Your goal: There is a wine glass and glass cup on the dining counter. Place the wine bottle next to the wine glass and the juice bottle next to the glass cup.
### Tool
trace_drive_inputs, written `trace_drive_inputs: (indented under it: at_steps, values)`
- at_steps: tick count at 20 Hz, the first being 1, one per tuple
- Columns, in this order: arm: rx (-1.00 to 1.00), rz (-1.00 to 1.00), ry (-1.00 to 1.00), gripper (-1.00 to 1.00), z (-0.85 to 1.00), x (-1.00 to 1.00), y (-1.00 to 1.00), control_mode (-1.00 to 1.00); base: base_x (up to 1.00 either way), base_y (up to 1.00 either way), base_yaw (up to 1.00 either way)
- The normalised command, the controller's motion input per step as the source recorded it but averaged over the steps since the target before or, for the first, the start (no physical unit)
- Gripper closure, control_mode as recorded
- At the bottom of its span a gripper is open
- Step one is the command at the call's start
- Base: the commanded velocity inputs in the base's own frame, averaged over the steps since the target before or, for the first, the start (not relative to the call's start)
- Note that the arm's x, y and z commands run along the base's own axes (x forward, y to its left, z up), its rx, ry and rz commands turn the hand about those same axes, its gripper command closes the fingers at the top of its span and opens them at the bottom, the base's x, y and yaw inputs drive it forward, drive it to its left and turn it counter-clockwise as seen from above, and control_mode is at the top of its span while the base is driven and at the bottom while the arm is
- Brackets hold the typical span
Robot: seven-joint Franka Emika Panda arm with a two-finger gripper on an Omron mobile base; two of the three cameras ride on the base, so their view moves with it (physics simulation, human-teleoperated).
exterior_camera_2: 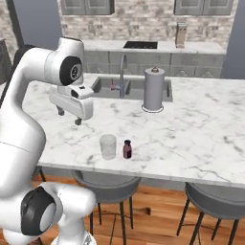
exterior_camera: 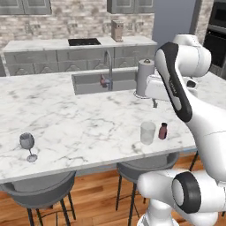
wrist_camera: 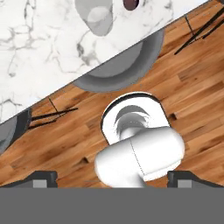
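Gripper (exterior_camera_2: 69, 116) spread wide and holding nothing, hanging above the dining counter (exterior_camera_2: 201, 139) near its front edge, over bare marble and clear of every item. Fingertips (wrist_camera: 43, 178) set far apart at the bottom of the hand view, pointing down past the counter's front edge toward the wood floor and a grey stool (wrist_camera: 124, 65).

Just beyond the hand, close to the front edge: glass cup (exterior_camera_2: 108, 146) upright, with juice bottle (exterior_camera_2: 127, 149) standing right beside it, near but seemingly not touching. Juice half apparently settled.

Far along the same front edge, toward the other end: wine glass (exterior_camera: 28, 146), upright, alone, well apart from the cup. Wine bottle nowhere identifiable here; a small reddish item by the faucet at the sink (exterior_camera: 95, 81) too small to name.

Risks: a low sweep toward the glass could clip cup or juice bottle and push them off the near edge; thin stem easily tipped by a bottle set too close. Paper towel roll (exterior_camera_2: 154, 89) by the sink rim another obstacle.

Open room: broad bare marble between cup and glass, plenty around the glass except on its edge side.
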Motion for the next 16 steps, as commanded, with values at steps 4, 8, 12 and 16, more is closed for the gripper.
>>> trace_drive_inputs:
  at_steps: [4, 8, 12, 16]
  values:
    - [0.00, 0.00, 0.00, -1.00, 0.00, 0.00, 0.00, 1.00, -0.54, 1.00, 0.10]
    - [0.00, 0.00, 0.00, -1.00, 0.00, 0.00, 0.00, 1.00, -0.25, 1.00, 0.10]
    - [0.00, 0.00, 0.00, -1.00, 0.00, 0.00, 0.00, 1.00, -0.20, 1.00, 0.11]
    - [0.00, 0.00, 0.00, -1.00, 0.00, 0.00, 0.00, 1.00, -0.21, 1.00, 0.10]
